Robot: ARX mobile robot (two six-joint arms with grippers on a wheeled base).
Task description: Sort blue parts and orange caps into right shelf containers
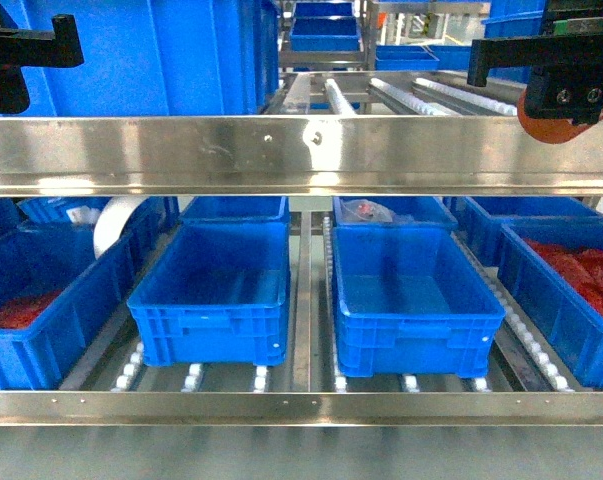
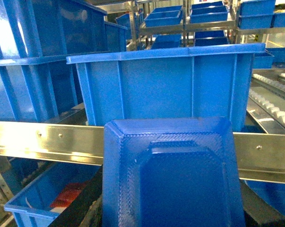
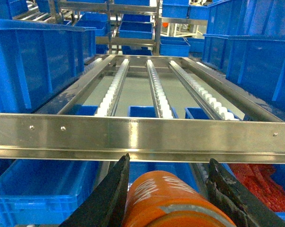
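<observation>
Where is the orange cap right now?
The orange cap sits between the right pincer fingers, bottom centre of the right wrist view, just before the steel shelf rail.

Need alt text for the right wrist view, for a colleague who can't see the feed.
The right gripper holds an orange cap between its two black fingers, just in front of a steel shelf rail. Beyond the rail, bare roller tracks run back between blue crates; below right, a bin holds red parts.

Black claw [image 3: 168, 198], rough-textured fingers [image 3: 107, 194]
</observation>
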